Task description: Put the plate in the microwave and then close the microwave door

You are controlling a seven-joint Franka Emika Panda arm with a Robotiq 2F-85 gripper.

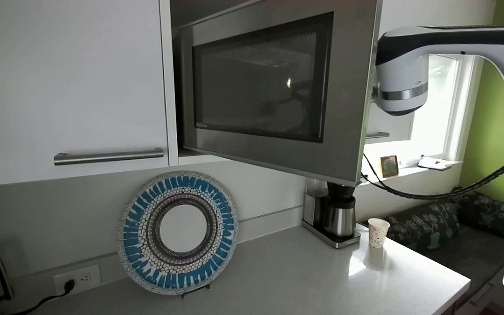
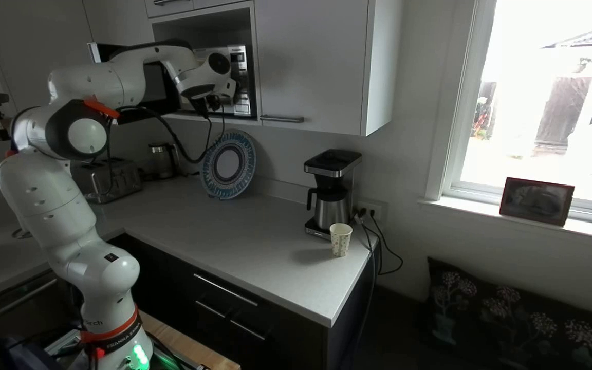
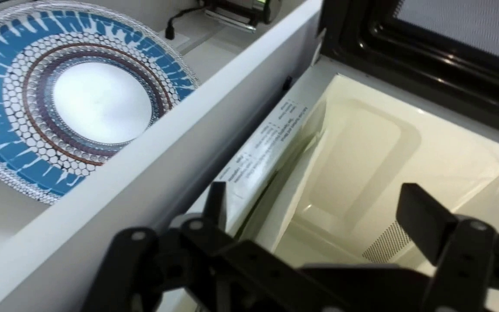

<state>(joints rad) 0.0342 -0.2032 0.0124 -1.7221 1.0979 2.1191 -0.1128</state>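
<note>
The microwave (image 2: 242,77) sits in a cabinet niche. Its cream cavity (image 3: 371,160) faces me in the wrist view. The microwave door stands wide open in both exterior views (image 1: 260,87) (image 2: 157,90); its dark inner side (image 3: 405,47) shows at the wrist view's upper right. A pale rim on the cavity floor, seen nearly edge-on, looks like the white plate (image 3: 286,212); my gripper hides part of it. My gripper (image 3: 312,208) is open, with nothing between its fingers, at the cavity mouth. The door hides it in an exterior view; elsewhere the wrist blocks the fingers.
The niche's white shelf edge (image 3: 154,151) runs close beside my left finger. The blue-patterned ring plate (image 1: 223,232) stands on the counter below. A coffee maker (image 2: 332,162), paper cup (image 2: 340,240), toaster (image 2: 113,177) and kettle (image 2: 161,159) stand on the counter.
</note>
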